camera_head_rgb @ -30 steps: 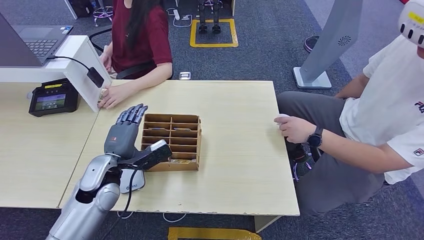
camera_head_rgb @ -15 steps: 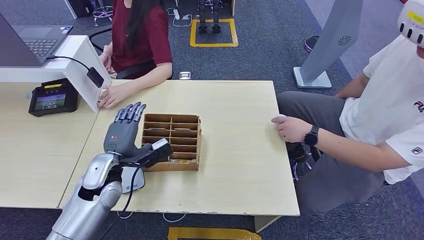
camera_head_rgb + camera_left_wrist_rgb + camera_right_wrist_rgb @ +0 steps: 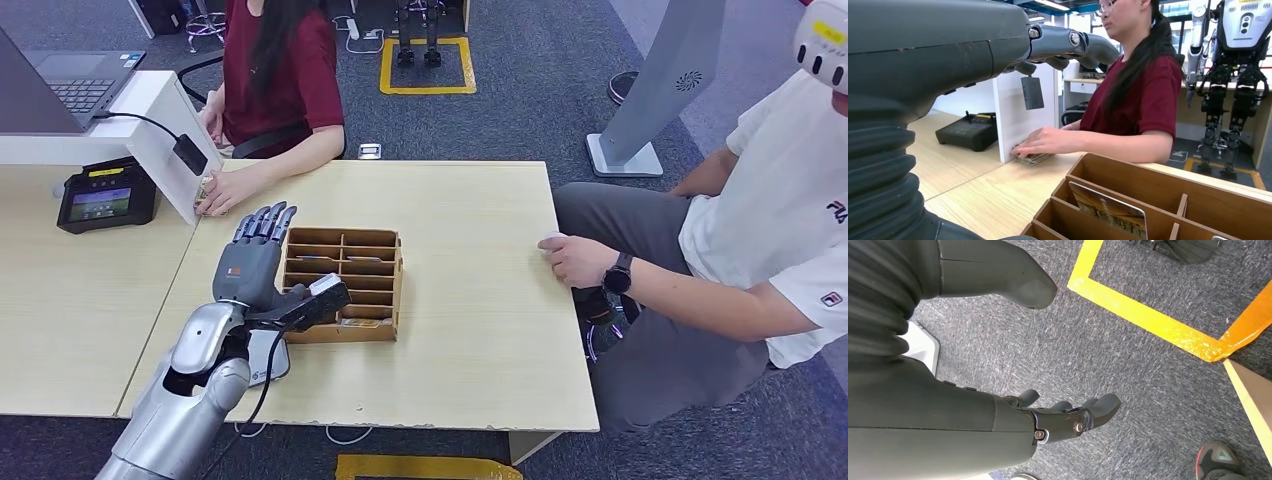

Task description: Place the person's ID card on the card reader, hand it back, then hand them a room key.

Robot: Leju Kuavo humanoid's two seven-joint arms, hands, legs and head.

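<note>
My left hand [image 3: 254,267] hovers open over the table, fingers stretched toward the person in the red top [image 3: 285,80]. Its thumb lies above the near left corner of the wooden slotted box [image 3: 350,270]. In the left wrist view the fingers [image 3: 1068,45] hold nothing. That person's hand [image 3: 1048,142] rests on a small stack of cards [image 3: 1034,159] by the white divider. A printed card [image 3: 1108,212] stands in a box slot. The white card reader [image 3: 270,365] lies mostly hidden under my left forearm. My right hand [image 3: 1068,420] hangs over the carpet, empty.
A black remote controller [image 3: 105,195] and a laptop [image 3: 75,85] sit at the far left behind the white divider [image 3: 165,140]. A person in a white shirt [image 3: 740,250] sits at the table's right edge, fist on the tabletop [image 3: 480,300].
My left hand has crept slightly forward and right along the box. The seated person at the right has drawn the fist a little away from the table edge.
</note>
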